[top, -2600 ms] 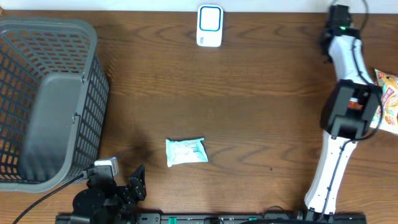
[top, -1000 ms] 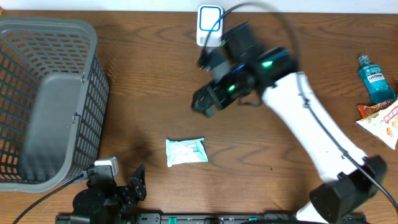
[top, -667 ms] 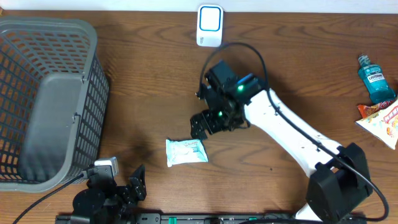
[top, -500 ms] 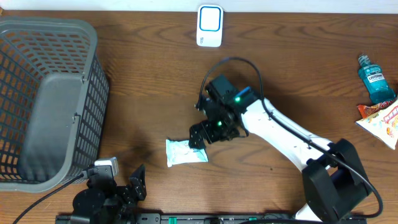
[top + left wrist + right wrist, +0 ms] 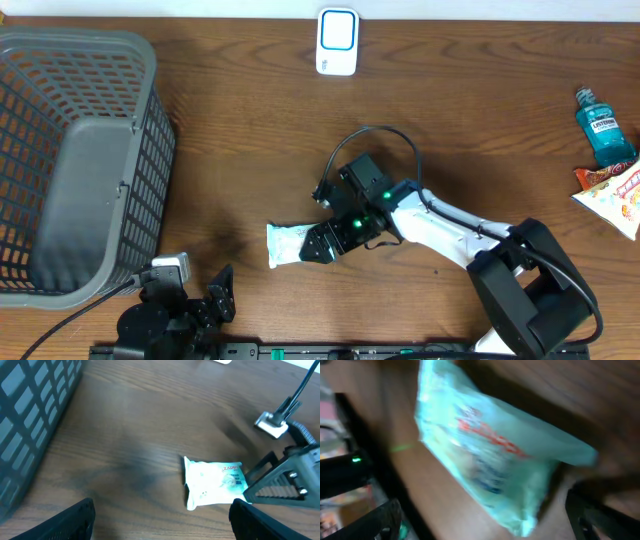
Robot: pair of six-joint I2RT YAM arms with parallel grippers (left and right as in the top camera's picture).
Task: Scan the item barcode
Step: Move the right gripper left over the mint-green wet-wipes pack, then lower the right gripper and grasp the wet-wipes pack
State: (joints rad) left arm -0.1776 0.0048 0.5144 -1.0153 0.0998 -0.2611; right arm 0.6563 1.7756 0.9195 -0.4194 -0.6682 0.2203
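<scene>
**Operator:** Report the jaw condition, right side first.

**Technician:** The right gripper [image 5: 322,242] has its jaws spread wide, released. They straddle the 3 o'clock end of the packet [image 5: 290,244]. The right wrist view shows the packet [image 5: 490,465] lying between the two fingers [image 5: 385,517]. I cannot tell whether either finger touches it. Nothing is grasped.

**Operator:** And the left side?

**Technician:** The left gripper [image 5: 213,292] has its jaws apart and holds nothing. It sits near the table's [image 5: 250,150] 6 o'clock edge, at 8 o'clock from the packet and clear of it.

**Operator:** Give the location of the item.

**Technician:** The packet lies flat on the table, at about 6 o'clock from the table's centre. It is white with teal print.

**Operator:** What surrounds it?

**Technician:** The white-and-blue scanner [image 5: 337,42] lies at the 12 o'clock edge, well apart from the packet. The grey basket [image 5: 150,150] occupies the 9 o'clock side. A blue bottle [image 5: 603,125] and a snack bag [image 5: 615,195] lie at the 3 o'clock edge, touching.
</scene>
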